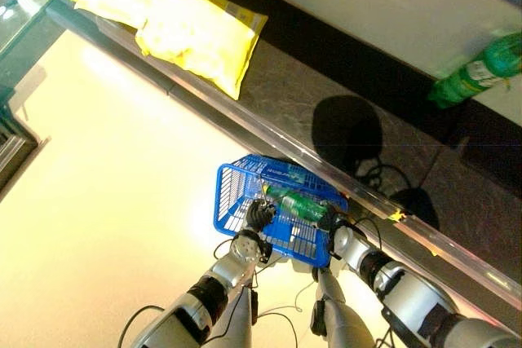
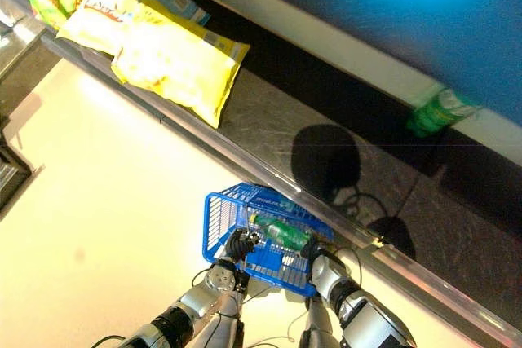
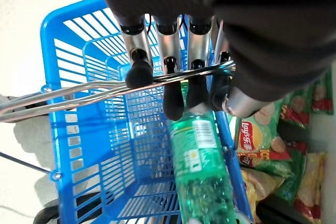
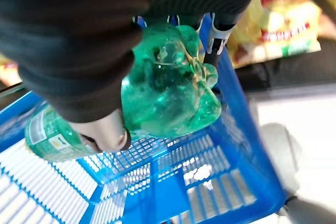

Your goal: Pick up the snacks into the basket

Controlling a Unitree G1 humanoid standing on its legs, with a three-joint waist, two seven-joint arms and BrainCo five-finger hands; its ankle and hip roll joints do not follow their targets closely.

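A: Holding the blue basket [image 1: 245,193] by its wire handle [image 3: 79,90], the left hand [image 1: 259,216] is curling its fingers [image 3: 173,100] round the metal bar, as its own wrist view is showing plainly.

B: And the right hand [image 1: 333,222]?

A: It is gripping the base of a green plastic bottle [image 4: 168,85], with the bottle body lying inside the basket along its right wall. The thumb is pressing against the bottle's side; the other fingers are hidden behind it, but the bottle is clearly being held.

B: So how far along is this looking?

A: Barely begun, I would judge. The bottle is in the basket, yet no snack bag is showing in there. The yellow snack bags [image 1: 200,30] are lying on the dark worktop [image 1: 326,112] far to the left, well apart from the basket, and a second green bottle [image 1: 481,71] is lying far right.

B: Anything hard to read?

A: Plenty. The bags are being cut off at the top edge of the head views, so I cannot tell how many there are. More bags [image 3: 265,145], red and green, are showing past the basket's wall in the left wrist view, though where they are resting is unclear.
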